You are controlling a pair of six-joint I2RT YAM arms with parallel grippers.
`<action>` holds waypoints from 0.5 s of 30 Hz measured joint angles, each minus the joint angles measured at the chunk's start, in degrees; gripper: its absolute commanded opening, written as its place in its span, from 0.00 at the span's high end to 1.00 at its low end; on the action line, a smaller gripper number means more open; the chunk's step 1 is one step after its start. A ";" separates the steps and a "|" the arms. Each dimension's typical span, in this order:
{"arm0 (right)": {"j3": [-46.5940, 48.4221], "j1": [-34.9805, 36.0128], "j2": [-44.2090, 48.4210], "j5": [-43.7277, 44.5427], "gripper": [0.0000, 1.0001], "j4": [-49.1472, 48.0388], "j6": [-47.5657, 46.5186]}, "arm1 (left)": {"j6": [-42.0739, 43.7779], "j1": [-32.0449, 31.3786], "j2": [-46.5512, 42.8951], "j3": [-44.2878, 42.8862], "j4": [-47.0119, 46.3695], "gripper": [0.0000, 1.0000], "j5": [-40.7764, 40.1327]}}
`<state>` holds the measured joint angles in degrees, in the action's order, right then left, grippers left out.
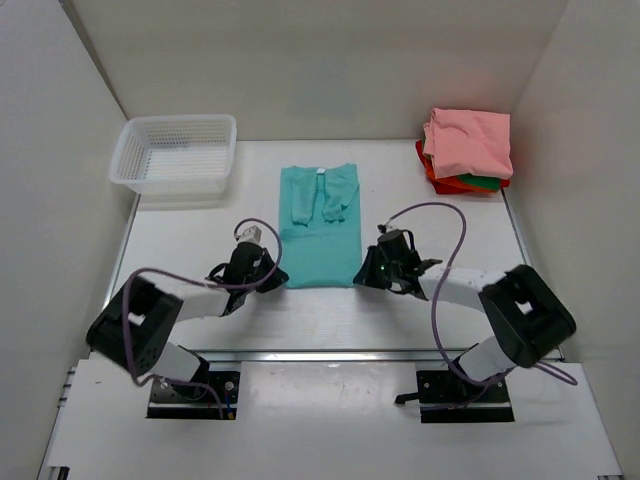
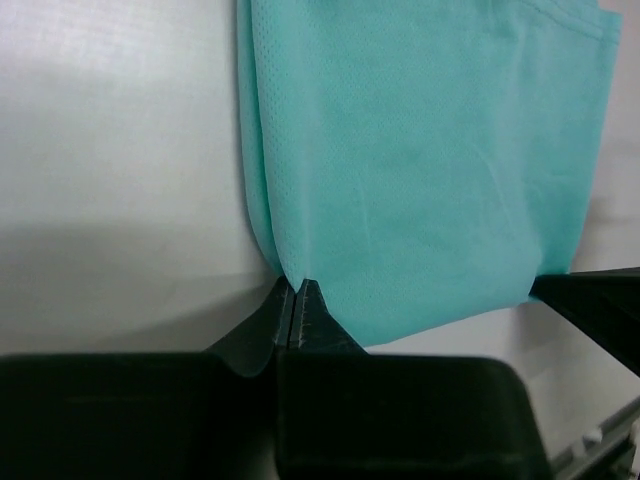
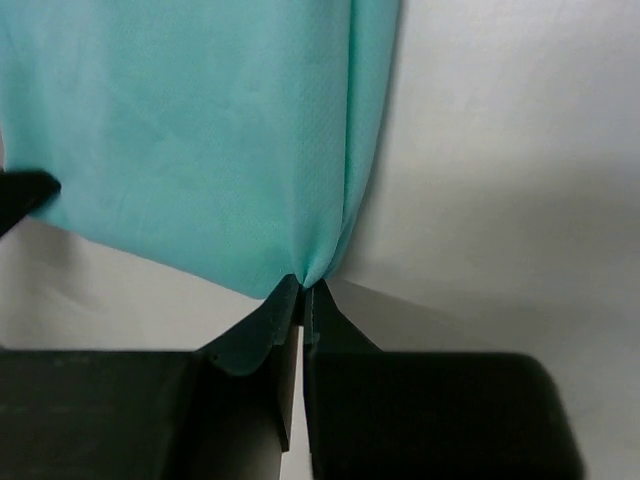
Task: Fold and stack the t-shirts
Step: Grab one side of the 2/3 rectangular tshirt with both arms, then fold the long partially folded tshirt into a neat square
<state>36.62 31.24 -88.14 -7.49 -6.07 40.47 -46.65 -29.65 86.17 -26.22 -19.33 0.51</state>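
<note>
A teal t-shirt (image 1: 318, 235) lies flat in the middle of the table, sides folded in, sleeves on top, white neck label at the far end. My left gripper (image 1: 271, 279) is shut on its near left corner; the left wrist view shows the cloth (image 2: 420, 170) pinched at my fingertips (image 2: 295, 290). My right gripper (image 1: 364, 276) is shut on the near right corner; the right wrist view shows the cloth (image 3: 220, 130) pinched at my fingertips (image 3: 305, 288). A stack of folded t-shirts (image 1: 467, 148), salmon pink on top of green and red-orange, sits at the back right.
A white plastic mesh basket (image 1: 176, 153) stands at the back left. White walls close in the table on the left, back and right. The table's near edge runs just behind both arm bases.
</note>
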 measured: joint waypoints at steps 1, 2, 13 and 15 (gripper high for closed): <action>-1.73 1.57 2.56 0.26 1.00 1.05 -0.04 | 0.15 -0.22 -2.99 1.84 1.95 1.00 0.33; -3.32 2.95 5.16 0.57 1.00 2.27 -0.02 | 0.31 -0.66 -6.51 3.78 4.42 1.00 0.52; -16.41 11.82 26.60 -3.80 1.00 10.69 1.11 | -4.76 -6.56 -49.11 20.13 23.04 1.00 1.27; -16.15 11.78 27.10 -5.57 1.00 11.58 0.96 | -5.31 -6.27 -50.58 20.09 24.37 1.00 2.43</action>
<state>20.47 43.03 -61.04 -13.06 5.52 41.43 -51.96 -35.92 35.59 -6.13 5.04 2.94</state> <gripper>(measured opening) 0.010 0.025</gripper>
